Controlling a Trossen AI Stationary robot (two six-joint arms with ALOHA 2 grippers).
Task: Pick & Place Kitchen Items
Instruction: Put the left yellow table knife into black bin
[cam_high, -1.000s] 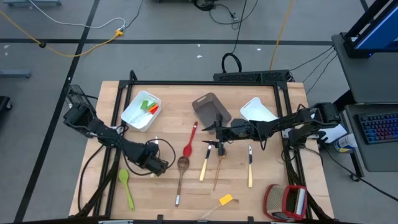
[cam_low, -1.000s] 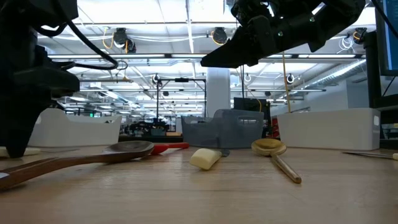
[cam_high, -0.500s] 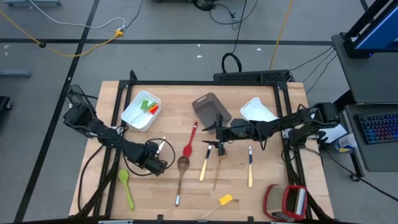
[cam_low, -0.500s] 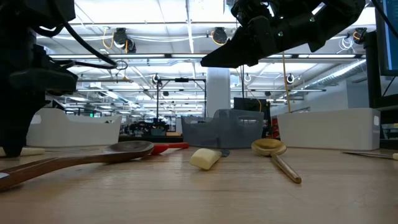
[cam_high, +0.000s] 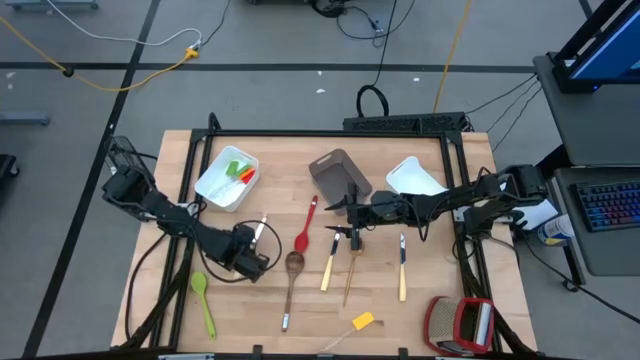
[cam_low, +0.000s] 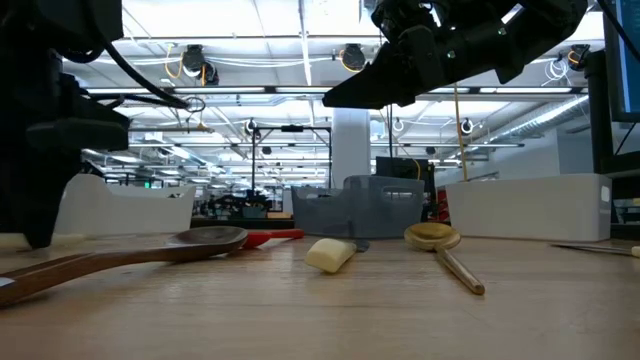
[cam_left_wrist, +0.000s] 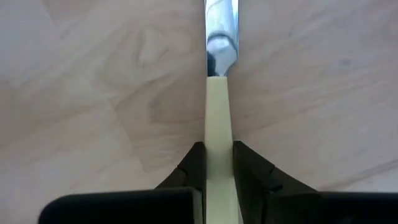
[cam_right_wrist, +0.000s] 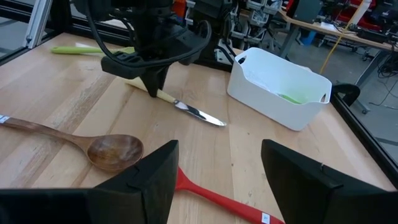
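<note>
My left gripper (cam_high: 251, 246) is shut on a pale-handled knife (cam_high: 260, 229) low over the left half of the table; the right wrist view shows that gripper (cam_right_wrist: 152, 82) with the knife (cam_right_wrist: 186, 107) slanting out of it. My right gripper (cam_high: 338, 216) hangs open above the table's middle, beside the grey bin (cam_high: 340, 174), its fingers (cam_right_wrist: 155, 180) wide apart and touching nothing. On the boards lie a wooden spoon (cam_high: 290, 278), red spoon (cam_high: 304, 228), green spoon (cam_high: 203, 300), gold spoon (cam_high: 350, 272), two more pale-handled knives (cam_high: 328, 268) (cam_high: 402, 268) and a yellow piece (cam_high: 362, 320). My left gripper pinches the knife's pale handle (cam_left_wrist: 217, 118) between its two fingers (cam_left_wrist: 194, 165), which lie along the knife. The fingers come from above, slanting down. The blade (cam_left_wrist: 221, 25) sticks out ahead of them, close over the boards (cam_right_wrist: 200, 115); whether its tip rests on the table I cannot tell.
A white bin (cam_high: 227, 178) at the far left holds green and red pieces. Another white bin (cam_high: 415, 178) stands far right next to the grey bin. A bulky red-and-silver object (cam_high: 460, 322) sits at the near right corner. A black frame runs along the table's edges.
My left gripper, shut on the knife, has shifted a little toward the table's right, and the knife has moved with it. The right arm has kept still.
</note>
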